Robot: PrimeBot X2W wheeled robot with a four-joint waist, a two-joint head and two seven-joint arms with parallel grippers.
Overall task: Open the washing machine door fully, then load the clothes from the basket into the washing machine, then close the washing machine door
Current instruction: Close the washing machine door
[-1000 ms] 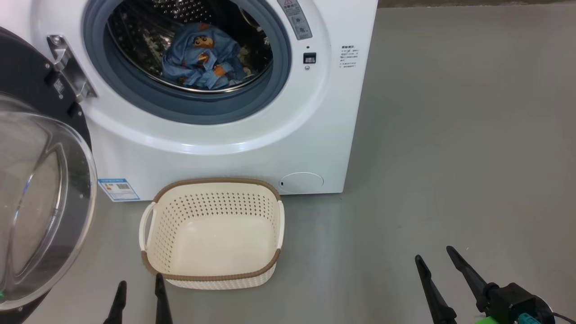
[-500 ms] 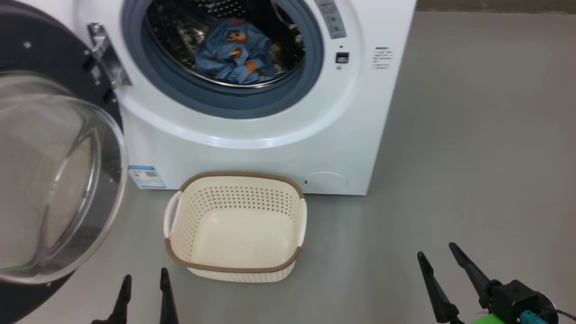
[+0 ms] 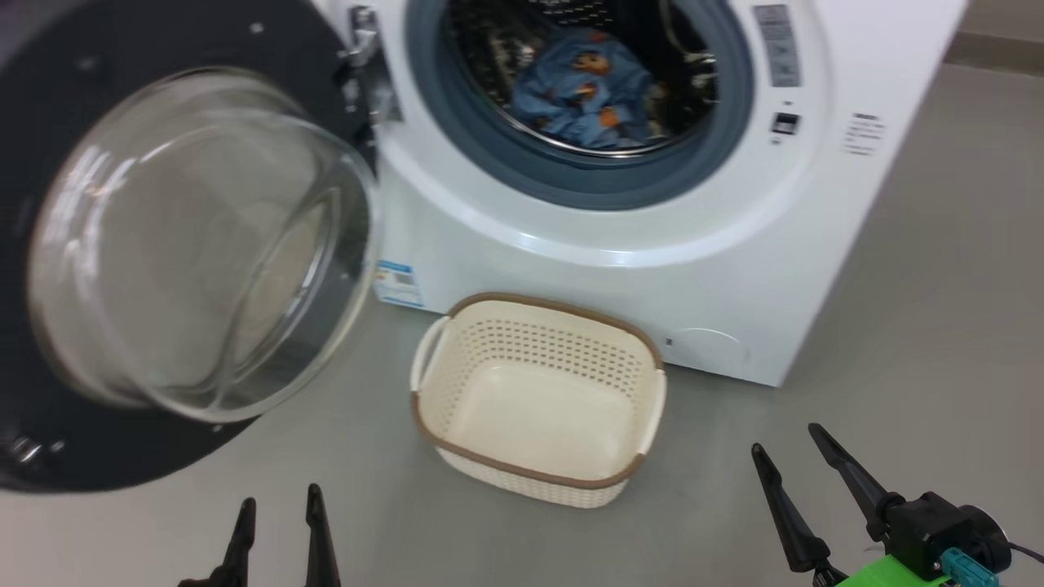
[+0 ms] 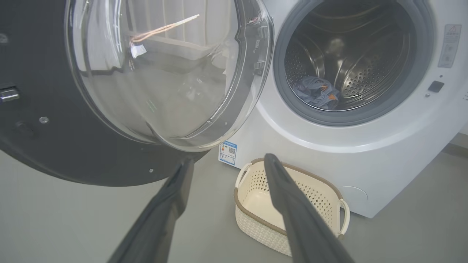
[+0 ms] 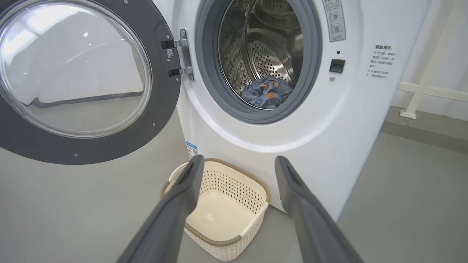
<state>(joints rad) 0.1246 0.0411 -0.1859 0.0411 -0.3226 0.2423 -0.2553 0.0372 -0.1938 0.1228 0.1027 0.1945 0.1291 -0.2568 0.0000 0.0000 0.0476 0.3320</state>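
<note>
Both grippers are empty, jaws spread wide. The left gripper [image 3: 279, 497] sits at the bottom edge of the head view, left of centre, and the right gripper [image 3: 785, 438] at the lower right. Each hangs over the grey floor [image 3: 897, 367], well apart from everything else.

Closing looks like the step left to do, and it carries the risk. The washing machine door [image 3: 196, 244] fills the left half of the head view, swung wide on its hinge [image 5: 181, 54], with its glass bowl bulging toward the camera. In the left wrist view the fingers point just under its lower black rim.

- A push landing on the slick curved glass could slide off.
- A long finger near the hinge side could be pinched between the door and the washing machine [image 3: 620, 269].
- A weak push may leave the latch uncaught.
- An arm following the door could knock the basket [image 3: 555, 306], which stands on the floor just in front of the machine, below the opening.
- A fold lying over the grey-blue gasket [image 3: 571, 183] would be trapped, though none seems to.

The basket, at lower centre, is empty and shows its bare cream bottom. The steel drum [image 5: 270, 47], at upper centre, holds the clothes [image 3: 583, 90], a light-blue bundle with orange-brown figures low inside it.
</note>
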